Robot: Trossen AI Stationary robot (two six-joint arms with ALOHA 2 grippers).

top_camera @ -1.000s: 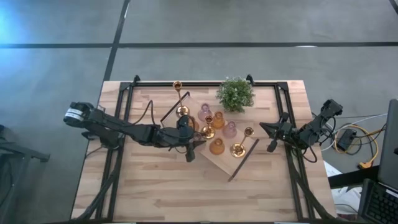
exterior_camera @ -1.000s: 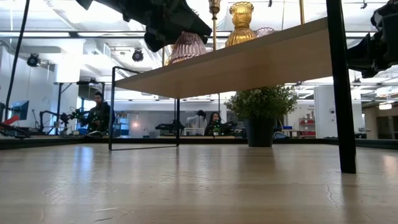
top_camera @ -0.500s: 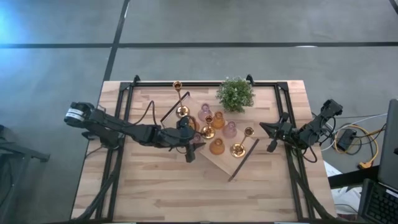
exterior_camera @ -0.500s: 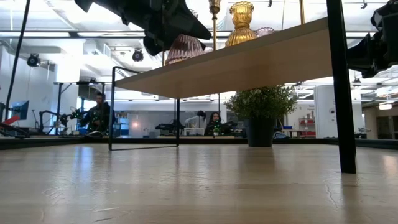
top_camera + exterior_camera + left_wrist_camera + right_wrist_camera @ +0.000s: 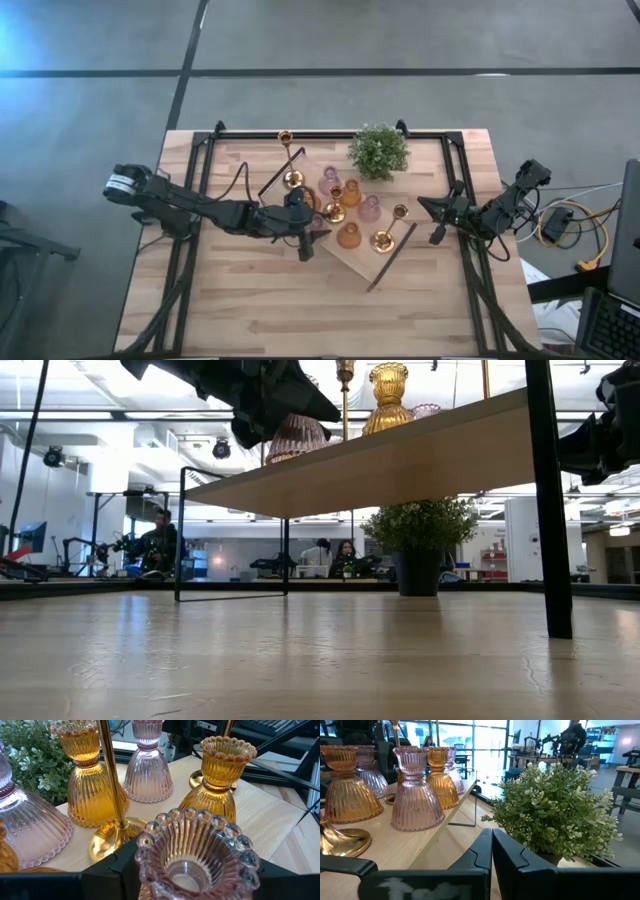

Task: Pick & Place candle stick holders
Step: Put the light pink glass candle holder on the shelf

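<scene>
The left gripper [image 5: 306, 228] sits over the near-left end of the wooden tray [image 5: 362, 260], roughly mid-tabletop, and a pale pink glass holder [image 5: 196, 851] stands directly between its jaws. In the left wrist view the holder's beaded cup rim fills the gap, mouth up, long axis vertical, with a dark finger on either side. The jaws look parted around it, not pinching; whether the pads touch the glass is not clear. In the low view the pink bell [image 5: 296, 437] rests on the tray's top, just under the gripper.

Beyond it, farther along the tray toward the tabletop's right edge, stand the other holders: two amber glass ones [image 5: 215, 776], two more pink ones [image 5: 147, 767] and gold brass stems [image 5: 113, 790] on their round bases. The potted plant [image 5: 378, 151] stands near the far edge.

The right gripper [image 5: 437, 222] waits near the right edge with its jaws pressed together, holding nothing.

Judging by this, the pink holder is set down and the left arm's next move is straight up and back, clear of the rim.
</scene>
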